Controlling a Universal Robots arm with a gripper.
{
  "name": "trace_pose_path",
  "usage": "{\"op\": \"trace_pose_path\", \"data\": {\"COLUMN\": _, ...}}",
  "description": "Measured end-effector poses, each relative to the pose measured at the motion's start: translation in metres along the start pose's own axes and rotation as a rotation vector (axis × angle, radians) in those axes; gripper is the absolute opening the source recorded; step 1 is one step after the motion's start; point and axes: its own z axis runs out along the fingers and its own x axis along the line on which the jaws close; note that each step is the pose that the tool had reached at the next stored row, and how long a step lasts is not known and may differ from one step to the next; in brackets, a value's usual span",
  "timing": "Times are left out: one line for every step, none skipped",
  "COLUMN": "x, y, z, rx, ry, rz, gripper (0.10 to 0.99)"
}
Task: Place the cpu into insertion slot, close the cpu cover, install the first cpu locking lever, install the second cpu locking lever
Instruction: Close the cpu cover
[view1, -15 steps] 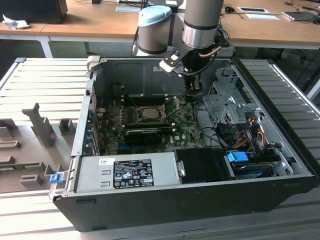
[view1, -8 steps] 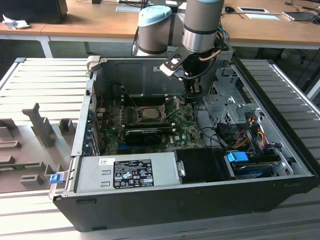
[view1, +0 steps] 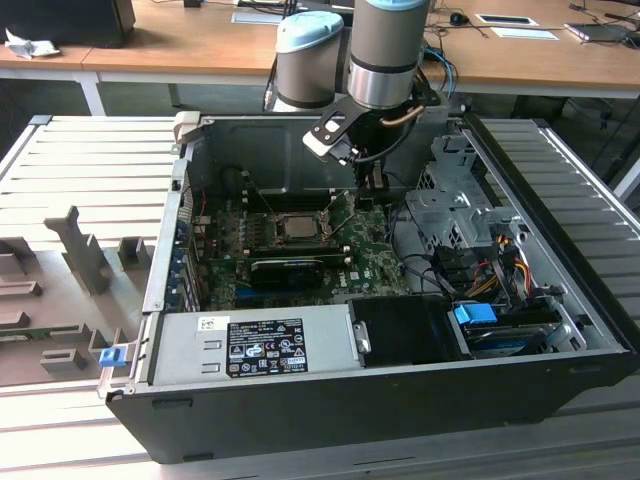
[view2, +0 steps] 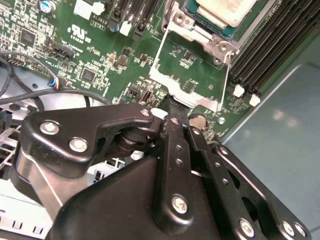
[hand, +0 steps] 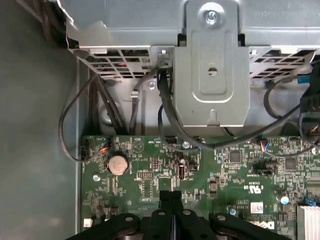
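Observation:
The cpu (view1: 298, 226) (view2: 225, 10), silver-grey on top, lies in the insertion slot (view2: 218, 28) on the green board. The cpu cover (view2: 186, 92), a thin silver frame with green board showing through its cut-out, is swung open away from the slot. My gripper (view2: 170, 106) (view1: 368, 192) (hand: 171, 196) hangs low over the board at the cover's far edge. Its black fingers are pressed together, shut, with the tips right at that edge; whether they touch it I cannot tell.
Black memory slots lie across the board in front of the slot. The grey power supply (view1: 250, 345) fills the case's front, and the drive cage (view1: 450, 200) with cables stands on the exterior view's right. Memory slots (view2: 270, 50) run beside the socket. A coin battery (hand: 118, 163) sits near the case wall.

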Motion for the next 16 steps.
{"op": "trace_pose_path", "data": {"x": 0.0, "y": -0.0003, "z": 0.0, "rx": 0.0, "ry": 0.0, "rz": 0.0, "gripper": 0.106}}
{"op": "trace_pose_path", "data": {"x": 0.0, "y": -0.0006, "z": 0.0, "rx": 0.0, "ry": 0.0001, "rz": 0.0, "gripper": 0.106}}
{"op": "trace_pose_path", "data": {"x": 0.0, "y": -0.0014, "z": 0.0, "rx": 0.0, "ry": 0.0001, "rz": 0.0, "gripper": 0.106}}
{"op": "trace_pose_path", "data": {"x": 0.0, "y": -0.0028, "z": -0.0001, "rx": 0.0, "ry": 0.0, "rz": 0.0, "gripper": 0.106}}
{"op": "trace_pose_path", "data": {"x": 0.0, "y": -0.004, "z": -0.0002, "rx": 0.0, "ry": 0.0, "rz": 0.0, "gripper": 0.106}}
{"op": "trace_pose_path", "data": {"x": 0.0, "y": -0.0054, "z": -0.0002, "rx": 0.0, "ry": 0.0, "rz": 0.0, "gripper": 0.106}}
{"op": "trace_pose_path", "data": {"x": 0.0, "y": -0.0073, "z": -0.0003, "rx": 0.0, "ry": 0.0, "rz": 0.0, "gripper": 0.106}}
{"op": "trace_pose_path", "data": {"x": 0.0, "y": -0.0094, "z": -0.0003, "rx": 0.0, "ry": 0.0001, "rz": 0.0, "gripper": 0.106}}
{"op": "trace_pose_path", "data": {"x": 0.0, "y": -0.011, "z": -0.0004, "rx": 0.0, "ry": 0.0, "rz": 0.0, "gripper": 0.106}}
{"op": "trace_pose_path", "data": {"x": 0.0, "y": -0.0132, "z": -0.0004, "rx": 0.0, "ry": 0.0001, "rz": 0.0, "gripper": 0.106}}
{"op": "trace_pose_path", "data": {"x": 0.0, "y": -0.0149, "z": -0.0004, "rx": 0.0, "ry": 0.0001, "rz": 0.0, "gripper": 0.106}}
{"op": "trace_pose_path", "data": {"x": 0.0, "y": -0.0168, "z": -0.0004, "rx": 0.0, "ry": 0.0001, "rz": 0.0, "gripper": 0.106}}
{"op": "trace_pose_path", "data": {"x": 0.0, "y": -0.0184, "z": -0.0004, "rx": 0.0, "ry": 0.0001, "rz": 0.0, "gripper": 0.106}}
{"op": "trace_pose_path", "data": {"x": -0.0001, "y": -0.021, "z": -0.0003, "rx": 0.0, "ry": 0.0001, "rz": 0.0, "gripper": 0.106}}
{"op": "trace_pose_path", "data": {"x": -0.0001, "y": -0.0228, "z": -0.0003, "rx": 0.0, "ry": 0.0001, "rz": 0.0, "gripper": 0.106}}
{"op": "trace_pose_path", "data": {"x": 0.0, "y": -0.0246, "z": -0.0003, "rx": 0.0, "ry": 0.0002, "rz": 0.0, "gripper": 0.106}}
